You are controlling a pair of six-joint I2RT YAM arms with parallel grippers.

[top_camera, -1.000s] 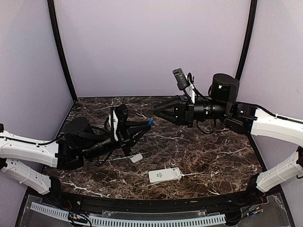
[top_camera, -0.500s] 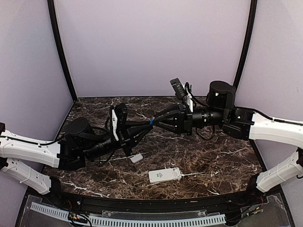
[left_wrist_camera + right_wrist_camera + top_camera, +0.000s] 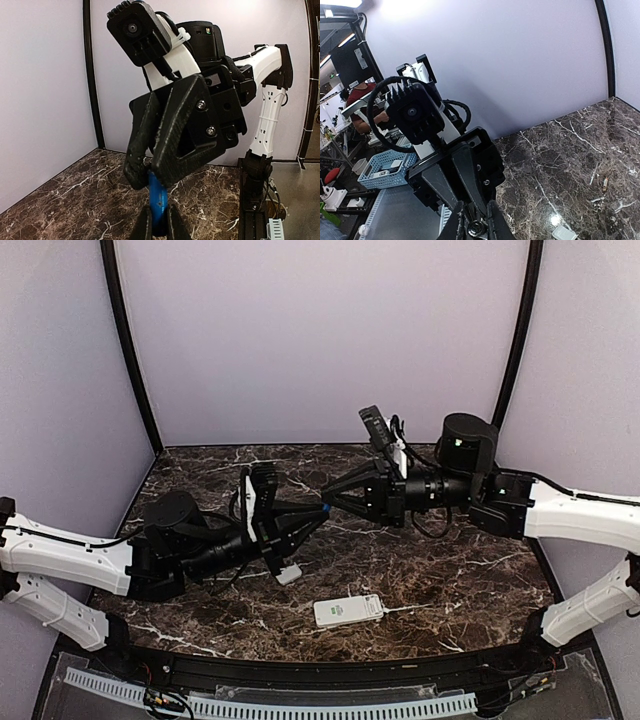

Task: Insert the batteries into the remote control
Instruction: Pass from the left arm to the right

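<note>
A blue battery (image 3: 324,508) hangs in mid-air over the table's middle, between the two grippers. My left gripper (image 3: 317,513) is shut on its near end; in the left wrist view the blue battery (image 3: 158,202) sits between my left gripper's (image 3: 158,216) two fingers. My right gripper (image 3: 331,502) meets it tip to tip and is still part open around the far end, whose metal cap (image 3: 476,229) shows between the right gripper's (image 3: 476,221) fingers. The white remote control (image 3: 348,611) lies flat near the front edge, untouched. A second thin cylinder (image 3: 605,184) lies on the marble.
A small loose white cover piece (image 3: 288,574) lies on the dark marble table (image 3: 440,580) left of the remote, below the left arm. Lilac walls and black corner posts (image 3: 130,350) enclose the back and sides. Both arms stretch across the table's middle.
The two grippers came together over the table's middle. The right gripper came down onto the battery held by the left gripper and its jaws narrowed around it. The left gripper's hold stayed.
</note>
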